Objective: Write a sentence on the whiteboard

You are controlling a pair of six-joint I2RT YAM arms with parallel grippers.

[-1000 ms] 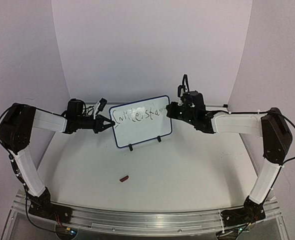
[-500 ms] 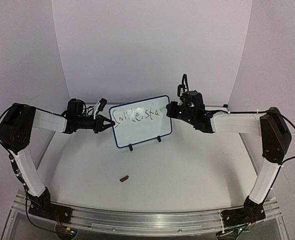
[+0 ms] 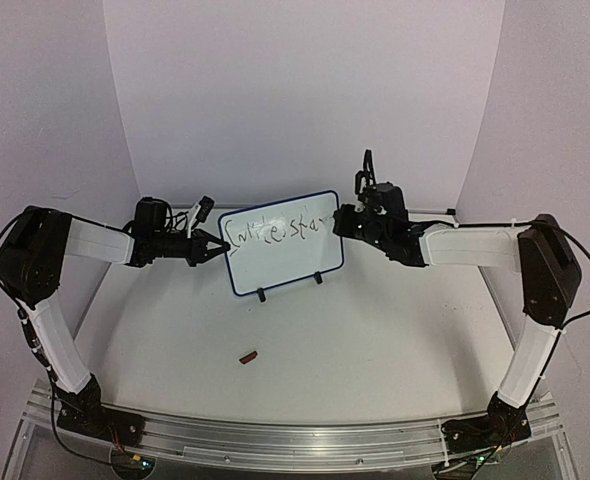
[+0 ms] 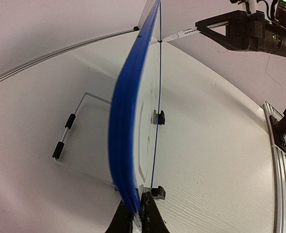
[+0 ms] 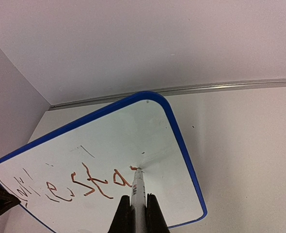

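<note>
The whiteboard stands on its two black feet at the back middle of the table, blue-framed. One line of scrawled writing, the sentence, runs across its top half; it looks reddish-brown in the right wrist view. My left gripper is shut on the board's left edge, which shows edge-on in the left wrist view. My right gripper is shut on a white marker. The marker's tip touches the board just right of the last letter.
A small dark red cap lies on the table in front of the board. A wire stand sits behind the board. Walls close in at the back and both sides. A metal rail runs along the near edge.
The right gripper and marker have crept very slightly to the left on the board. The left arm and the board have not moved.
</note>
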